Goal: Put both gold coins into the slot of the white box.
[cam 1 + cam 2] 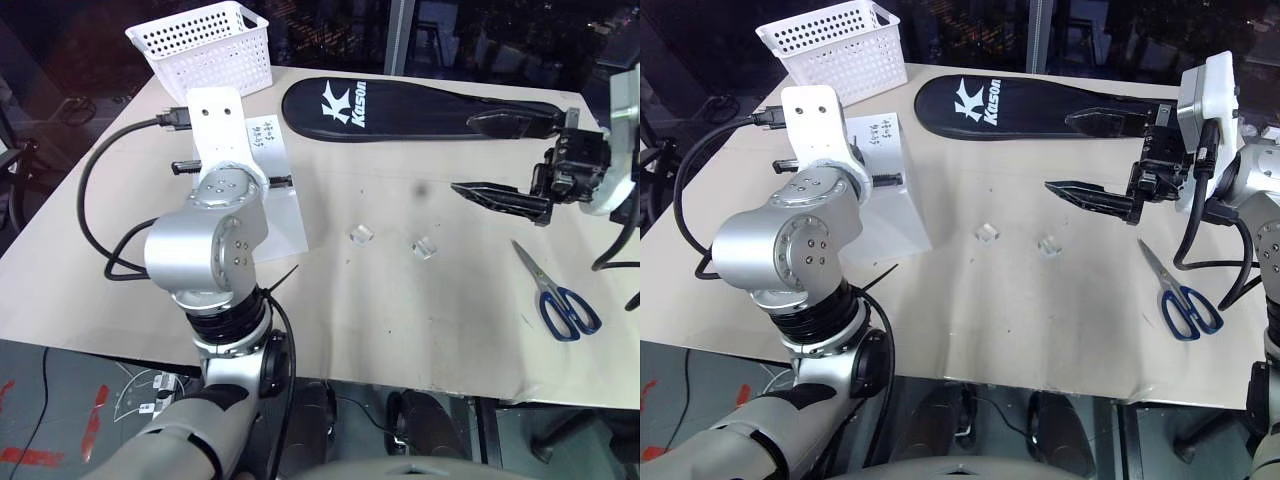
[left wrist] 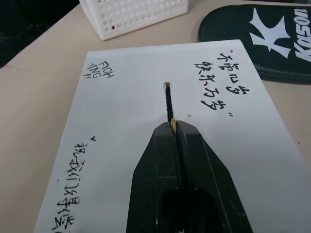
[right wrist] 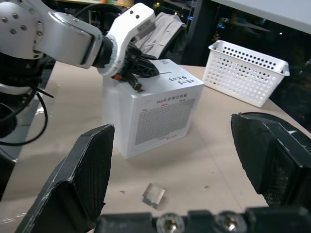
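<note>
**Coin held at the slot, nothing seen dropped in yet**

Beige tabletop [image 1: 400, 320] against dark windows, with a white perforated basket [image 1: 205, 45] at the far left corner and a black racket cover [image 1: 400, 108] lying along the back edge. The white box [image 3: 155, 109] stands on the left part of the table, handwriting across its top face.

The left gripper [image 2: 173, 127] is pressed shut on a gold coin [image 2: 172, 125], of which just a thin gold edge peeks out between the black fingertips. That edge sits right at the near end of the slot [image 2: 168, 102], a dark slit running away from the gripper. The coin looks lined up with the slit but not yet released.

The right gripper [image 1: 1085, 155] hovers well apart over the right side of the table, its fingers spread wide and empty. Below and between the arms lie two small clear plastic cubes [image 1: 361, 235], and blue-handled scissors [image 1: 558, 295] rest near the right edge.

I cannot spot a second coin anywhere, so whether it is already inside the box is unclear. By my reading, at least this coin remains to be pushed through.
</note>
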You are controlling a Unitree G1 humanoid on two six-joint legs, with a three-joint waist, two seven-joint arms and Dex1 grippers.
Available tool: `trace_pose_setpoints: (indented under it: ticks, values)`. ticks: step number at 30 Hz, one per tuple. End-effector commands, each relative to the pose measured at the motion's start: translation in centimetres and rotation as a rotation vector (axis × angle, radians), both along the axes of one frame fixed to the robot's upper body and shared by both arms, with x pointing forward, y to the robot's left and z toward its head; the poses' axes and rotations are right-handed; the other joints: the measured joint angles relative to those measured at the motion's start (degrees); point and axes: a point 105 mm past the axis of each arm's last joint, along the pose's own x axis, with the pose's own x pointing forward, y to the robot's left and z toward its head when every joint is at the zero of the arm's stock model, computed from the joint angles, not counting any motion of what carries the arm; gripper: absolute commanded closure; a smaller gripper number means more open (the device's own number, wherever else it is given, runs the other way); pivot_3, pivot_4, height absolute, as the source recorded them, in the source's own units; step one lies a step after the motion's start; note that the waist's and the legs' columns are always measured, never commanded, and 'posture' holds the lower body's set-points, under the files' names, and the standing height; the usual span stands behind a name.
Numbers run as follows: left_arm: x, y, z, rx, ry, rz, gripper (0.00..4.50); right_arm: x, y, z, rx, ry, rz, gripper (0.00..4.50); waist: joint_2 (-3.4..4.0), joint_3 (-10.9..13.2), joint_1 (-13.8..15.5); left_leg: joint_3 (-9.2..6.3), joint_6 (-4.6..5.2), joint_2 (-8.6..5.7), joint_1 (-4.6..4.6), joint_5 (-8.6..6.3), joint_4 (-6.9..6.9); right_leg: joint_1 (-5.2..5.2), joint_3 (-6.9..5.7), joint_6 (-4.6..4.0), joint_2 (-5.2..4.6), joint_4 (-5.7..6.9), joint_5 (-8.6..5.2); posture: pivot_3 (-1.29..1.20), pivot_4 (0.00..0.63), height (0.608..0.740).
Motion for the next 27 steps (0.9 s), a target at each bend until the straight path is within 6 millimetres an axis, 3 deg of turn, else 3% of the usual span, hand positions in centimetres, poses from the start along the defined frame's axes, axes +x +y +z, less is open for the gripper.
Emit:
trace_pose_setpoints:
  ticks: [1, 3, 6, 7, 8, 9, 10, 13, 15, 17, 20, 22, 25, 27]
  values:
    - [-0.1, 0.2, 0.4, -0.001, -0.011, 0.03, 4.5, -0.6, -0.6, 1.2, 0.008, -0.054, -0.007, 0.35, 0.0, 0.0, 0.0, 0.0, 0.01, 0.0, 0.01, -0.01, 0.0, 0.0, -0.01, 0.0, 0.0, 0.0, 0.0, 0.0, 0.15, 0.74]
    - [-0.1, 0.1, 0.4, -0.01, -0.011, 0.03, 4.5, -0.5, -0.6, 1.2, 0.009, -0.056, -0.007, 0.35, 0.0, 0.0, 0.0, 0.0, 0.02, 0.0, 0.01, -0.01, 0.0, 0.0, -0.01, 0.0, 0.0, 0.0, 0.0, 0.0, 0.15, 0.74]
    - [-0.3, -0.1, 0.7, -0.029, -0.031, 0.018, 3.77, -0.5, -0.5, 1.2, 0.01, -0.055, -0.004, 0.32, 0.0, 0.0, 0.0, 0.01, 0.02, 0.0, 0.01, -0.01, 0.0, 0.0, -0.01, 0.0, 0.0, 0.0, 0.0, 0.0, 0.15, 0.74]
    - [-0.4, -0.1, 0.9, -0.037, -0.042, 0.015, 3.48, -0.5, -0.5, 1.2, 0.009, -0.054, -0.003, 0.32, 0.0, 0.0, 0.0, 0.0, 0.02, 0.0, 0.0, -0.01, 0.0, 0.0, -0.01, 0.0, 0.0, 0.0, 0.0, 0.0, 0.15, 0.74]
    - [-0.5, -0.1, 1.2, -0.039, -0.058, 0.009, 2.72, -0.5, -0.5, 1.2, 0.01, -0.053, -0.001, 0.32, 0.0, 0.0, 0.0, 0.0, 0.01, 0.0, 0.0, -0.01, 0.0, 0.0, -0.01, 0.0, 0.0, 0.0, 0.0, 0.0, 0.15, 0.74]
    - [-0.5, 0.0, 1.7, -0.04, -0.083, -0.001, 2.6, -0.6, -0.5, 1.2, 0.009, -0.051, 0.0, 0.32, 0.0, 0.0, 0.0, 0.0, 0.01, 0.0, 0.0, -0.01, 0.0, 0.0, -0.01, 0.0, 0.0, 0.0, 0.0, 0.0, 0.15, 0.74]
    - [-0.7, -0.1, 2.1, -0.038, -0.106, -0.025, 2.15, -0.6, -0.5, 1.1, 0.007, -0.049, 0.001, 0.32, 0.0, 0.0, 0.0, 0.0, 0.01, 0.0, 0.0, -0.01, 0.0, 0.0, -0.01, 0.0, 0.0, 0.01, 0.0, 0.0, 0.15, 0.74]
    - [-1.4, -1.6, 3.1, -0.036, -0.18, -0.24, 2.15, -0.5, -0.7, 1.1, 0.008, -0.044, -0.003, 0.32, 0.0, 0.0, -0.1, 0.0, -0.05, 0.0, -0.03, 0.03, 0.0, -0.01, -0.02, 0.0, 0.0, 0.0, 0.0, 0.0, 0.15, 0.74]
    - [-2.6, -3.8, 3.2, -0.088, -0.23, -0.542, 2.15, -0.5, -0.9, 0.9, 0.005, -0.039, -0.011, 0.32, 0.02, 0.0, -0.2, 0.02, -0.11, 0.01, -0.02, 0.06, 0.0, -0.02, -0.03, 0.0, -0.01, 0.0, 0.0, 0.0, 0.15, 0.74]
    - [-4.6, -3.5, 3.4, -0.063, -0.325, -0.683, 2.15, -0.5, -1.2, 0.6, 0.002, -0.025, -0.029, 0.32, 0.03, 0.0, -0.2, 0.02, -0.13, 0.03, 0.0, 0.06, -0.01, -0.01, -0.06, -0.01, -0.07, 0.0, 0.0, 0.0, 0.15, 0.74]
    - [-7.6, -3.3, 2.2, -0.011, -0.352, -0.899, 2.15, -0.6, -1.8, -0.4, -0.005, 0.013, -0.063, 0.32, 0.03, 0.0, -0.5, 0.01, -0.15, 0.05, -0.01, 0.06, -0.03, -0.03, -0.04, -0.03, -0.33, 0.01, -0.01, 0.0, 0.15, 0.74]
    - [-9.4, -2.9, 0.4, -0.034, -0.289, -1.032, 2.15, -0.7, -2.7, -2.0, -0.037, 0.059, -0.109, 0.32, 0.04, 0.0, -0.4, 0.0, -0.16, 0.05, 0.02, 0.06, -0.04, -0.02, -0.06, -0.05, -0.3, 0.0, -0.02, 0.0, 0.15, 0.74]
    - [-11.4, -1.9, -2.3, -0.052, -0.155, -1.141, 1.28, -1.3, -4.9, -4.9, -0.084, 0.149, -0.21, 0.32, 0.03, 0.0, 0.1, 0.0, -0.14, 0.02, 0.05, 0.05, 0.0, 0.07, -0.1, -0.04, -0.34, -0.04, -0.03, 0.0, 0.15, 0.74]
    - [-11.7, -1.0, -3.5, -0.024, -0.092, -1.126, 0.28, -1.8, -6.2, -6.5, -0.117, 0.189, -0.276, 0.32, 0.03, 0.0, 0.3, -0.11, -0.12, -0.05, 0.03, 0.05, 0.06, 0.14, -0.23, -0.03, -0.4, -0.07, -0.03, 0.0, 0.15, 0.74]
